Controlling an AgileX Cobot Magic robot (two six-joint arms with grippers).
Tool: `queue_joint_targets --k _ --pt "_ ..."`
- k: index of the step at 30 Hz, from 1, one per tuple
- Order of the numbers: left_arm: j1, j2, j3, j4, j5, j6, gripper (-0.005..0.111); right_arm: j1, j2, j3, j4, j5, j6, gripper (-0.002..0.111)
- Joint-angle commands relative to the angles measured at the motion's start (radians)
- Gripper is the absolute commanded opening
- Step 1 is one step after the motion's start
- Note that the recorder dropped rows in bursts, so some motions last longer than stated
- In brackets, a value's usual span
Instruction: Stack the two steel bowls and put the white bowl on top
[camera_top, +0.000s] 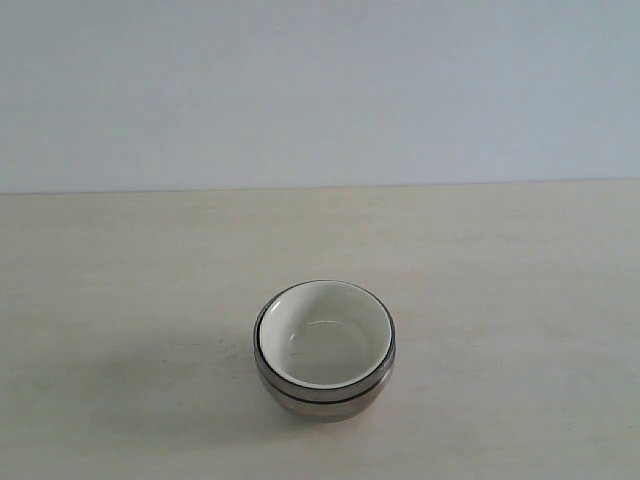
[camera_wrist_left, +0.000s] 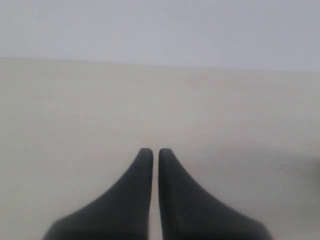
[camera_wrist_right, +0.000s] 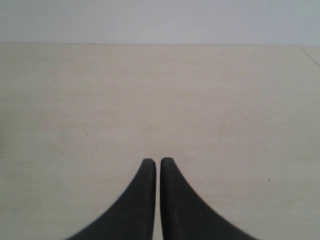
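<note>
In the exterior view the white bowl (camera_top: 325, 335) sits nested inside the steel bowls (camera_top: 322, 392), which stand as one stack on the pale table, a little below the middle. Two steel rims show, one above the other, split by a dark line. No arm or gripper appears in that view. My left gripper (camera_wrist_left: 151, 151) is shut over bare table, its two dark fingers nearly touching with nothing between them. My right gripper (camera_wrist_right: 154, 161) is shut the same way, holding nothing. Each wrist view shows only a dark sliver of the bowls, at its edge.
The light wooden table (camera_top: 120, 270) runs to a plain pale wall behind. A table edge (camera_wrist_right: 310, 54) shows at the far corner in the right wrist view.
</note>
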Motion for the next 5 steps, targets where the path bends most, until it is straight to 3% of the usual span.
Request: queue_joint_targets --k 1,5 --pt "-0.005 -0.003 0.003 0.000 -0.007 -0.005 0.004 -0.002 -0.004 0.000 -0.002 -0.004 -0.007 0.000" --pt "-0.005 -0.003 0.003 0.000 -0.007 -0.005 0.004 -0.002 -0.004 0.000 -0.002 -0.004 -0.007 0.000"
